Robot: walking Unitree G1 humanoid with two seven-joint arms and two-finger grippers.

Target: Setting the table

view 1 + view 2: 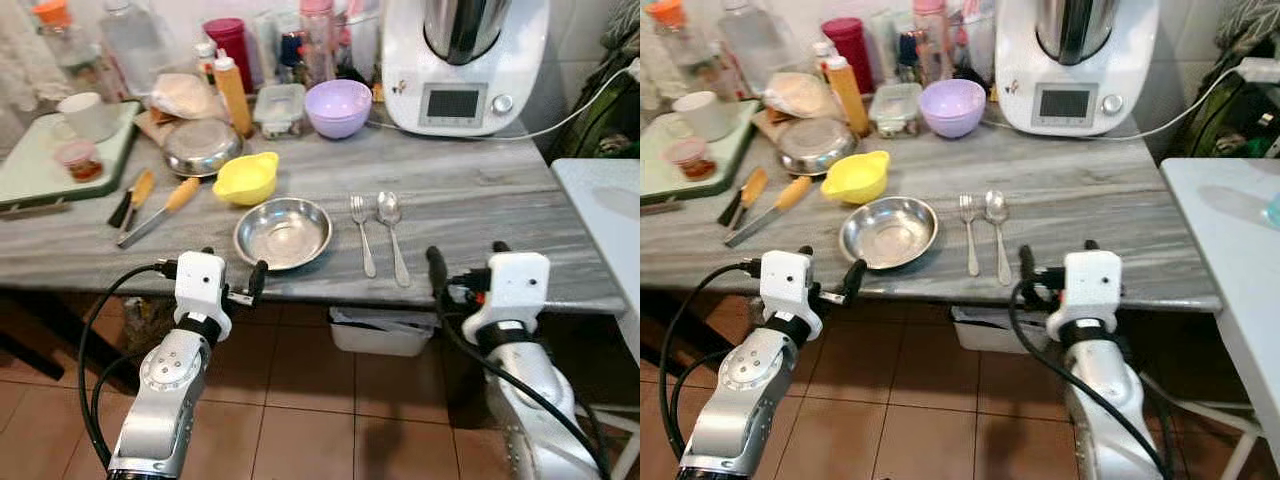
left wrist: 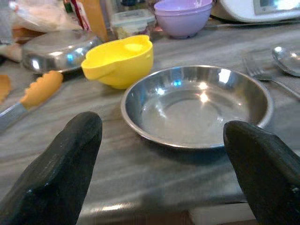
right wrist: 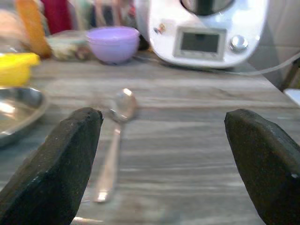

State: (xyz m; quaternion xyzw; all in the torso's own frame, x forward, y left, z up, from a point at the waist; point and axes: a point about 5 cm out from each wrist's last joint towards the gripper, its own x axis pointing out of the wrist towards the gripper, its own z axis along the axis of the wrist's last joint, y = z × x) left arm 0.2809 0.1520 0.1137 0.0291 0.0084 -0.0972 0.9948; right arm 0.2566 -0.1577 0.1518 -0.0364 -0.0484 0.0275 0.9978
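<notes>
At the far left of the grey-veined surface (image 1: 470, 190) a green tray (image 1: 30, 165) is cut off by the frame edge; it carries a white cup (image 1: 85, 115) and a small cup of red-brown contents (image 1: 78, 158). Toward 1 o'clock from the tray, the bottles and jars along the wall are crowded and partly cropped, so their labels cannot be read. A pair of orange-tipped tongs (image 1: 158, 210) lies with its two arms spread.

The left gripper (image 1: 235, 287) hangs just off the near edge, its jaws spread wide with nothing between them. The steel plate (image 1: 283, 232) sits on the surface at about 1 o'clock from it, close but apart; in the left wrist view the plate (image 2: 197, 105) lies between the two fingertips (image 2: 56, 173), beyond them. A yellow bowl (image 1: 246, 177) stands just beside the plate at 11 o'clock.

At 3 o'clock from the plate lie the fork (image 1: 362, 232) and spoon (image 1: 393, 232), side by side, handles toward the near edge.

The right gripper (image 1: 465, 272) hovers at the edge, at 5 o'clock from the spoon, jaws wide apart and empty. A white kitchen machine (image 1: 462, 65) stands at the back, its top cropped.
</notes>
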